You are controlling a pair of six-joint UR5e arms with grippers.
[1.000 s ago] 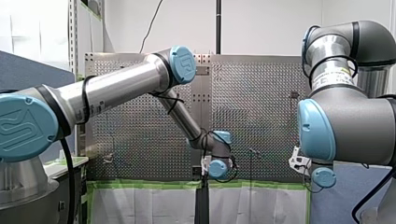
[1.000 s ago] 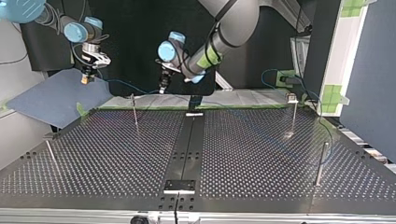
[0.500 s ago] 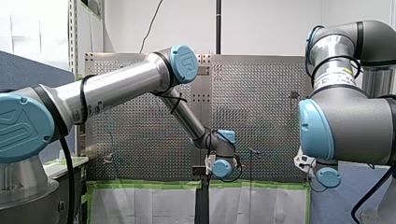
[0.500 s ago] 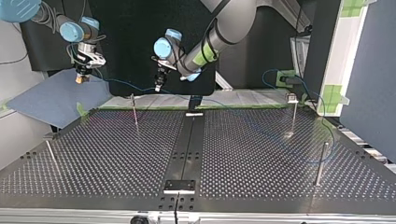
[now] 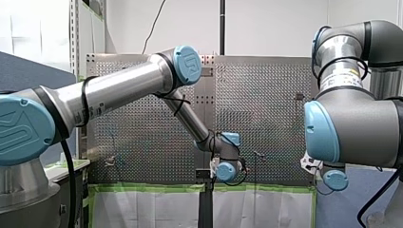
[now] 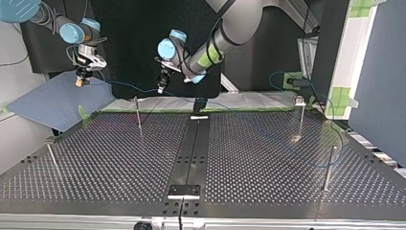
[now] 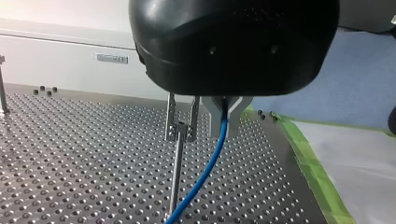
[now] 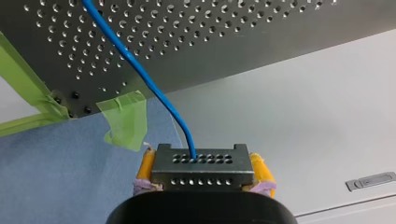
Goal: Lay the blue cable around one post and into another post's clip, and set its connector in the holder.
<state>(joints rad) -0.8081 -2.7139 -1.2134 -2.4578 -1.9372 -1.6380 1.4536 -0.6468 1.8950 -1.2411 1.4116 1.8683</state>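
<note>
1. Front view: my left arm point(image 5: 119, 90) reaches across the middle toward the near edge of the perforated metal desk point(image 5: 266, 104). My right arm point(image 5: 351, 128) hangs at the right. Both sets of jaws look small here, and I cannot make out the cable.
2. Top view: the thin blue cable point(image 6: 134, 90) spans the air between my right jaws, at the view's left, and my left jaws near the middle. From there it trails across the desk toward the view's right. I judge the span is held high so it can be lowered onto the slim metal post point(image 6: 138, 117).
3. Left wrist view: my left jaws are clamped on the cable, which drops just beside the post's forked metal clip point(image 7: 181, 127), not in it.
4. Right wrist view: my right jaws are clamped on the grey perforated metal connector point(image 8: 201, 167), 1 of the 2 yellow pads point(image 8: 259, 169) on each side. It hangs off the desk near the green tape point(image 8: 123, 122), in no holder.
</note>
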